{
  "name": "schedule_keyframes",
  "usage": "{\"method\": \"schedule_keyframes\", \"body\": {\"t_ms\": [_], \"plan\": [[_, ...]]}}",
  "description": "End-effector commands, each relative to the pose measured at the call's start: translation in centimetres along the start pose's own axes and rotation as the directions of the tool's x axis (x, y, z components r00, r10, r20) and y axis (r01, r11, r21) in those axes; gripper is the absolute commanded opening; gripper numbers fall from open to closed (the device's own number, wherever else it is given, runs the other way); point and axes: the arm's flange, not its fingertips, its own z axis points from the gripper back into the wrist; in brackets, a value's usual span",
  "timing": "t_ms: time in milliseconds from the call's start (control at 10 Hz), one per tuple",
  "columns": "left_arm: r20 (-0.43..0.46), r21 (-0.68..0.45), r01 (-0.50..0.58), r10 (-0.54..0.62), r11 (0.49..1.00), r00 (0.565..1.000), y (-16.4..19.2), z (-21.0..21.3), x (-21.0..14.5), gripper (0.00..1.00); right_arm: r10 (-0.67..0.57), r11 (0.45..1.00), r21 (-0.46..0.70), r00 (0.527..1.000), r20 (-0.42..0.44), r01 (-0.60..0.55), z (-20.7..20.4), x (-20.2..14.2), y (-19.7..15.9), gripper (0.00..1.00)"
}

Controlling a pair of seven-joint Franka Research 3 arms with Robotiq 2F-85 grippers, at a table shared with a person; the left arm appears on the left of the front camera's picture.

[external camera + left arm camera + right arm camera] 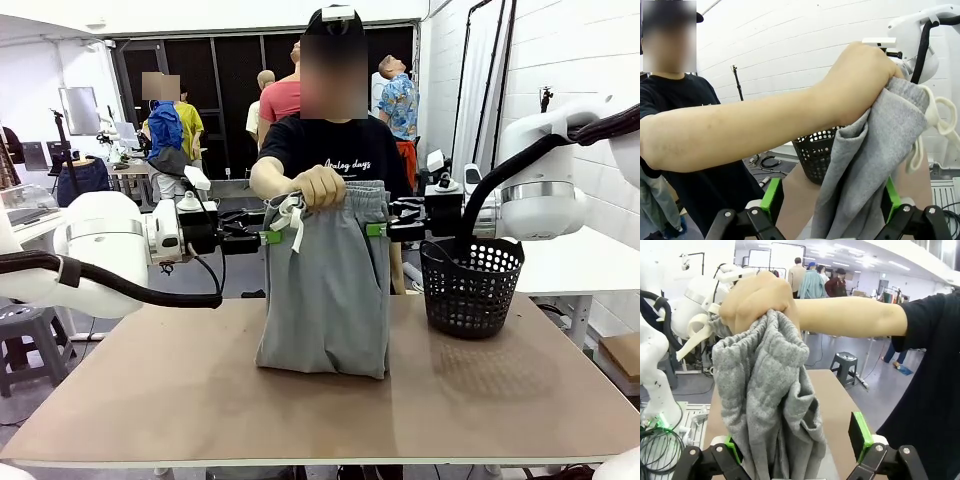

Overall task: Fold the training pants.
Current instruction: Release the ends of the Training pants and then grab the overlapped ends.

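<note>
Surface point(200, 400): brown, across the lower half of the front view.
Training pants point(325, 290): centre frame, hanging upright with the waistband up and the lower end down on the surface. Grey jersey, bunched at the top.
Black basket point(472, 285): right of centre on the surface, just beside the pants. Can't tell if they touch.
Person's hand point(320, 186): upper centre, fisted on the waistband and carrying the weight.

Left jaws: at the left edge of the waistband, spread wide. In the left wrist view the cloth hangs between the green pads point(772, 197), not pinched.
Right jaws: same at the right edge, wide, with cloth between the pads point(860, 435) and nothing gripped.
White drawstring point(292, 215): loose loops at the upper left of the pants, right by the left pad.

Handling, my read: light, limp, no stiffness, so it'll sag wherever you don't hold it. Jersey isn't slippery, so the pads should bite fine. Take it at the waistband corners, since the elastic is the thickest, firmest part. Get both layers in. Keep the drawstring out of the left pinch or you'll snag it. Until both sides are pinched, the hand is the only support.
</note>
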Motion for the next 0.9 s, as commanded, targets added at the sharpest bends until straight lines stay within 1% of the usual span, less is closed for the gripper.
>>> {"method": "schedule_keyframes", "body": {"t_ms": [0,200,400,500,800], "plan": [[0.012,0.018,0.013,-0.014,1.0,1.0,0.1,-0.1,-0.6,1.0,-0.044,0.998,0.038,0.999,0.03,0.043,-0.3,-0.6,0.1,1.0],[-0.005,-0.047,0.019,-0.019,0.999,1.0,0.7,-0.1,-0.6,1.0,-0.102,0.99,0.104,0.995,0.021,0.099,-0.5,-0.6,-0.1,1.0],[-0.011,-0.108,0.017,-0.018,0.994,1.0,1.1,-0.2,-0.4,1.0,-0.124,0.982,0.145,0.992,-0.002,0.123,-0.9,-0.4,0.0,1.0],[0.001,-0.13,0.018,-0.018,0.991,1.0,1.3,-0.3,-0.4,1.0,-0.13,0.978,0.163,0.991,-0.015,0.13,-1.2,-0.3,-0.1,1.0],[0.016,-0.141,0.005,-0.002,0.99,1.0,2.1,-1.5,-0.7,1.0,-0.119,0.977,0.175,0.993,-0.016,0.12,-2.4,-0.7,-0.3,1.0]]}}
